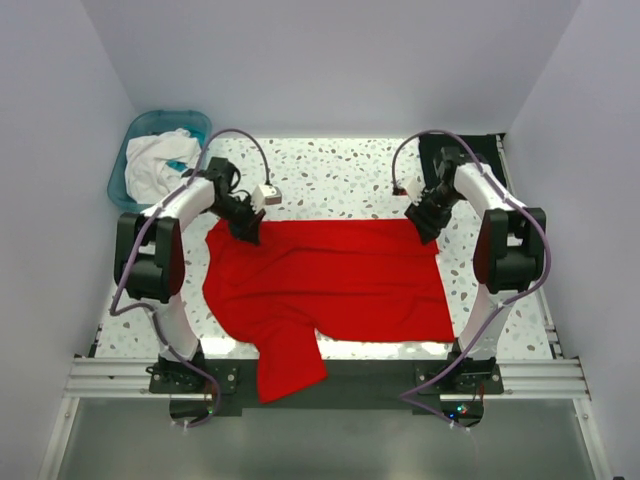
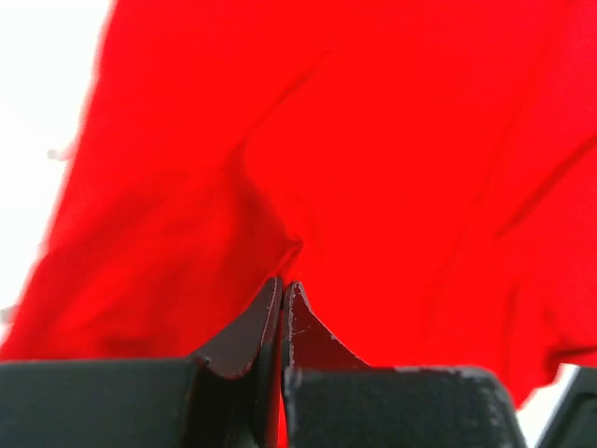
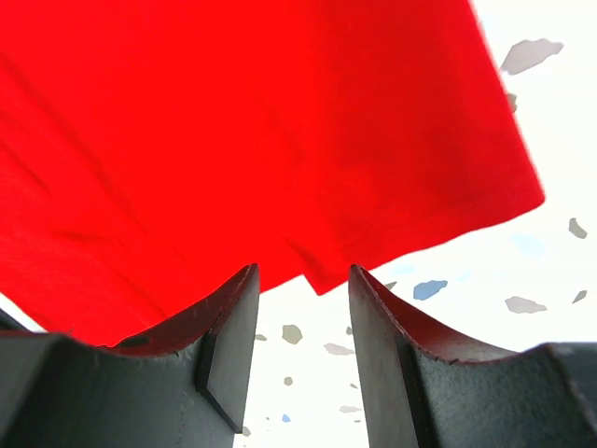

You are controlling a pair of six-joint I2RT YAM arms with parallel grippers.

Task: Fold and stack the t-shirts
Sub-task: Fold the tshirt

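Note:
The bright red t-shirt lies spread across the speckled table, and one part hangs over the near edge. My left gripper is at the shirt's far left corner. In the left wrist view it is shut on a pinch of the red cloth. My right gripper is at the far right corner. In the right wrist view it is open, and the shirt's corner lies just beyond the tips, not between them. A flat black shape, seemingly the black t-shirt, lies at the far right, partly hidden by the right arm.
A teal basin holding white cloth stands at the far left corner. White walls enclose the table on three sides. Bare speckled tabletop shows behind the red shirt.

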